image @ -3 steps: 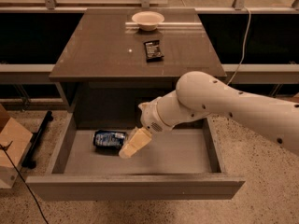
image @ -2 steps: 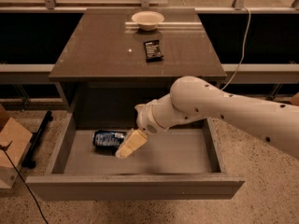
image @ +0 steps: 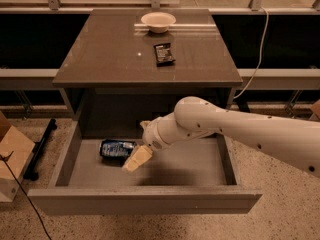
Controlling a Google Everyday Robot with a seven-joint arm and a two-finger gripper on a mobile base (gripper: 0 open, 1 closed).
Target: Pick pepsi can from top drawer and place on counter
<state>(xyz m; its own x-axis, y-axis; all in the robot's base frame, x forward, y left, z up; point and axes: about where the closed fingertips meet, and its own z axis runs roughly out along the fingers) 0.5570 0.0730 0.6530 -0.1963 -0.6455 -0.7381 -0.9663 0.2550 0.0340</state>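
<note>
Hand shift: hand [image: 137, 159] edged left and slightly lower than a second ago, closing on pepsi can [image: 116, 149]; can unmoved.
Camera view, hand: down inside top drawer [image: 145, 202], tip just beside can's right end, contact unclear; spread or pressed together, cannot tell.
Pepsi can: on its side on drawer floor, left of centre, not lifted.
Top drawer: pulled out, so open to reach from above.
Arm [image: 240, 131]: in from right, angled down, likely lining up a grasp.
Tabletop [image: 105, 59]: bowl [image: 158, 21] at back, black packet [image: 164, 54] right of middle; left half likely drop spot.
</note>
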